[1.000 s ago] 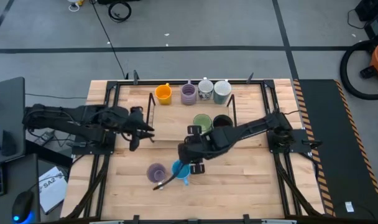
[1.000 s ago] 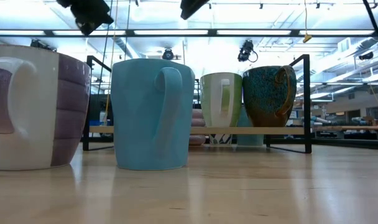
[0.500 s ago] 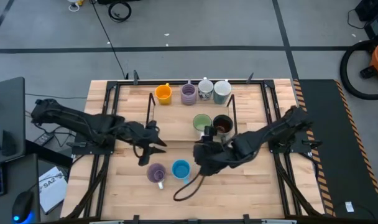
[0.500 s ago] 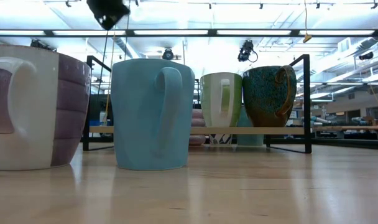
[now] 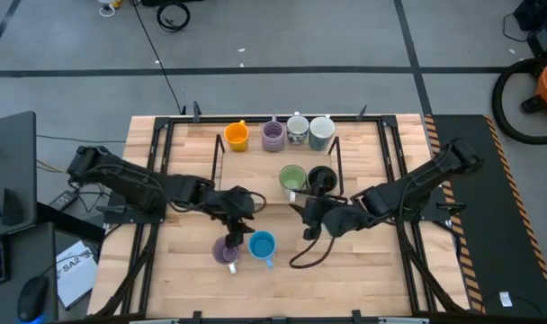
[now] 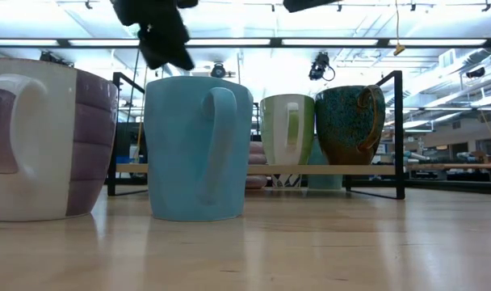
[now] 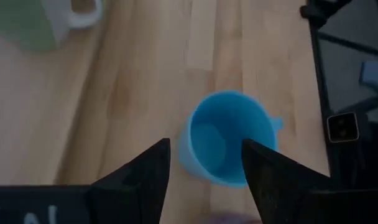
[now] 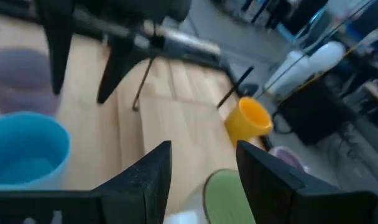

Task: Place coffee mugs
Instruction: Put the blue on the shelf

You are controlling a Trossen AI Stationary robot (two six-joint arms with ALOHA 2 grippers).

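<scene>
Two coffee mugs stand on their bases on the table near its front: a lavender one (image 5: 227,250) (image 6: 44,137) and a blue one (image 5: 262,245) (image 6: 199,149) (image 7: 229,140). My left gripper (image 5: 230,219) (image 7: 204,168) hovers open above and just behind them, its fingers framing the blue mug in the left wrist view without touching it. My right gripper (image 5: 308,219) (image 8: 204,168) is open and holds nothing, right of the blue mug and near the green mug (image 5: 292,178) and the dark mug (image 5: 322,178). Orange (image 5: 237,136), lavender (image 5: 273,135), patterned white (image 5: 297,131) and pale (image 5: 321,132) mugs line the back.
A black wire rack (image 5: 218,153) with a wooden shelf (image 6: 326,170) carries the green and dark mugs in the middle of the table. A dark cable (image 5: 309,256) hangs in a loop from my right arm above the table. Black frame rails (image 5: 156,162) run along both table sides.
My left gripper has moved toward the table's right and near edge and come down over the lavender and blue mugs. My right gripper has drawn away from above the blue mug toward the table's right and tipped up from pointing down to nearer level. No mug has moved.
</scene>
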